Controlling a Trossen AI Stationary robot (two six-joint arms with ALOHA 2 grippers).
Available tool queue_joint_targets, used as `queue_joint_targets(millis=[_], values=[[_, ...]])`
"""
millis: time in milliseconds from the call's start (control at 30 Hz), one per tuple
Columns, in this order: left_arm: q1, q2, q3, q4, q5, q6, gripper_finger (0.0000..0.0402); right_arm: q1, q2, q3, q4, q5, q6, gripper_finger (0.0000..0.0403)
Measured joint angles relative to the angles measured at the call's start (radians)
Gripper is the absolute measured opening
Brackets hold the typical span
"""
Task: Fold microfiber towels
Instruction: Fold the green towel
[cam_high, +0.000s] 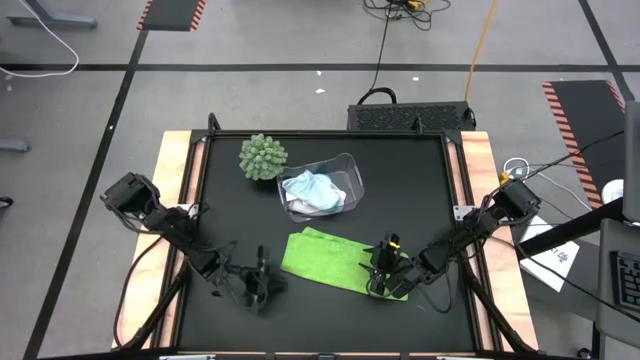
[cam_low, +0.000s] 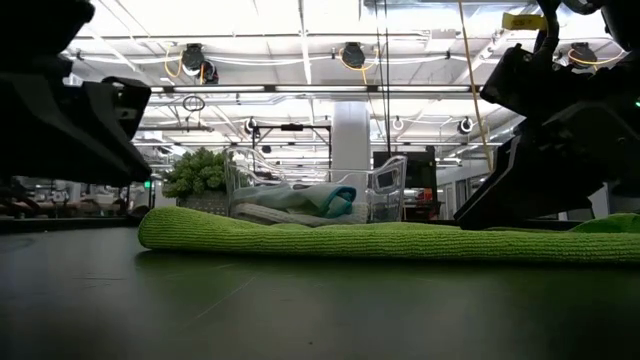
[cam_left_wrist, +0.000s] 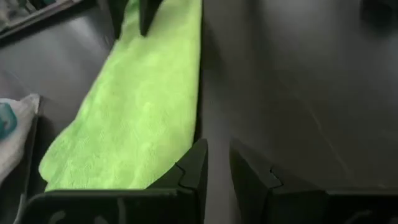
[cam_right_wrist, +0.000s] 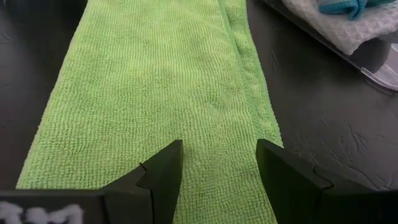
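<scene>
lime green towel (cam_high: 335, 261) flat on counter (cam_high: 420, 180), just in front of clear bin (cam_high: 345, 168) | white towel (cam_high: 300, 184) and light blue towel (cam_high: 325, 198) inside bin | right gripper (cam_high: 388, 283) over green towel's far-right end, jaws apart | left gripper (cam_high: 268, 284) just left of green towel, jaws slightly apart

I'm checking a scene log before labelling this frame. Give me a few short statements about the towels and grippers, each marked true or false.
1. The lime green towel lies on the black table. True.
2. The clear plastic bin is empty. False: it holds the white towel and light blue towel.
3. The right gripper is open over the green towel. True.
4. The left gripper grips the green towel. False: it is open just beside the towel's end.
5. The spiky ball plant sits inside the bin. False: it stands beside it.
</scene>
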Motion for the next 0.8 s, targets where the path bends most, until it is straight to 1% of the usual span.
queue_joint_targets(millis=[133, 300, 400, 500, 600, 800], values=[[-0.007, 0.000, 0.042, -0.102, 0.020, 0.008, 0.0099, 0.000, 0.000, 0.000, 0.000, 0.000, -0.001, 0.0194], [0.006, 0.000, 0.142, -0.314, 0.035, -0.004, 0.0159, 0.000, 0.000, 0.000, 0.000, 0.000, 0.000, 0.0194], [0.006, 0.000, 0.187, -0.400, -0.020, 0.022, 0.0196, 0.000, 0.000, 0.000, 0.000, 0.000, 0.000, 0.0194], [0.015, 0.000, 0.205, -0.463, -0.059, 0.075, 0.0226, 0.000, 0.000, 0.000, 0.000, 0.000, 0.000, 0.0194], [0.030, 0.000, 0.205, -0.501, -0.034, 0.122, 0.0241, 0.000, 0.000, 0.000, 0.000, 0.000, 0.006, 0.0194], [0.029, 0.036, 0.205, -0.500, -0.026, 0.230, 0.0243, 0.000, 0.000, 0.000, -0.001, 0.000, 0.006, 0.0194]])
